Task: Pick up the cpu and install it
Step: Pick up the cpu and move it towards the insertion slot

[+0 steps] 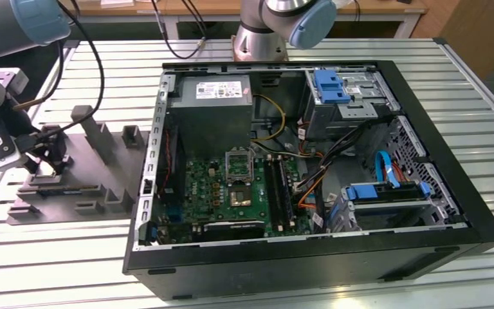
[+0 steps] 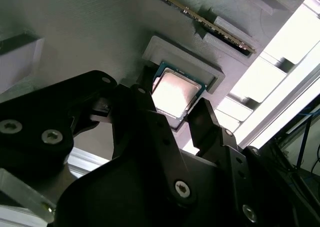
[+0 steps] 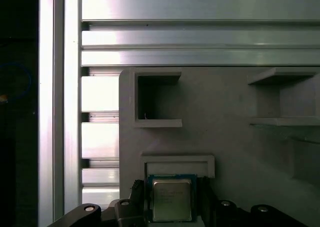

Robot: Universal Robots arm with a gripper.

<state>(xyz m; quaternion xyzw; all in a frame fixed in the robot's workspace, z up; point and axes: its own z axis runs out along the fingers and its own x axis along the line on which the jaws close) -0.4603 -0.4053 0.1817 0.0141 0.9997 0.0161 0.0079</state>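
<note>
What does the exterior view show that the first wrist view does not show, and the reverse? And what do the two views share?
Exterior view: the open computer case, with its motherboard, the dark socket and the grey power supply.

First wrist view: the cpu seen close, silvery top up, lying in a shallow framed recess.

Both: the grey tray with upright blocks, the end effector low over it, and the slatted metal table.

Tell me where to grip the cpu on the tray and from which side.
Take the cpu by two opposite thin edges, coming down from above: it lies flat, metal top up, in a shallow seat on the grey tray, whose raised rim blocks one edge.
</note>
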